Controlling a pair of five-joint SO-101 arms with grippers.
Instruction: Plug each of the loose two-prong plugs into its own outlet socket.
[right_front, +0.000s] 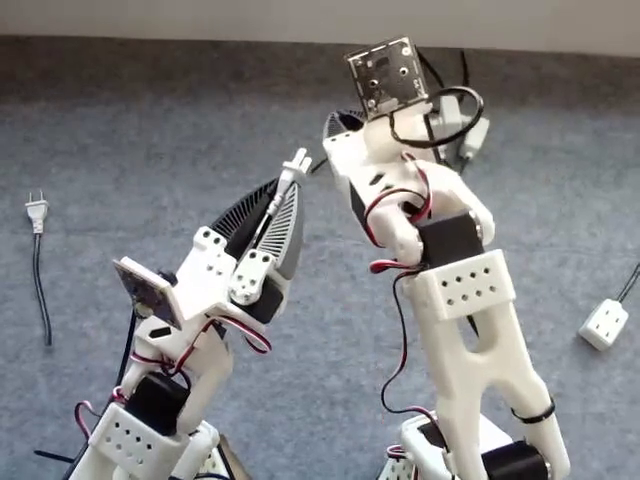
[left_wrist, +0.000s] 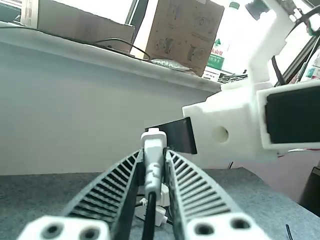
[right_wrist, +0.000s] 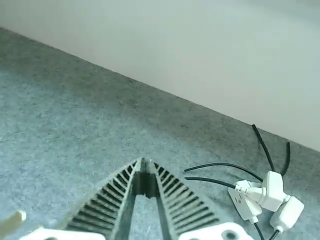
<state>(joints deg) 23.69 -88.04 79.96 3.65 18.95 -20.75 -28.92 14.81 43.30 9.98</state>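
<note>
Between my left jaws, a white plug (left_wrist: 154, 162) is pinched, its end projecting past the tips, clear of the grey worktop (right_front: 150, 120). My right jaws are pressed together, gripping nothing. Just beyond their tips, off to one side, lies a cluster of white plugs (right_wrist: 265, 197) with black cords. A loose plug (right_front: 37, 212) and a white socket (right_front: 603, 324) lie well apart from both jaws.

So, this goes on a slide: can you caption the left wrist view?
Left gripper shut on a white plug, held above the grey carpet beside the right arm.
</note>
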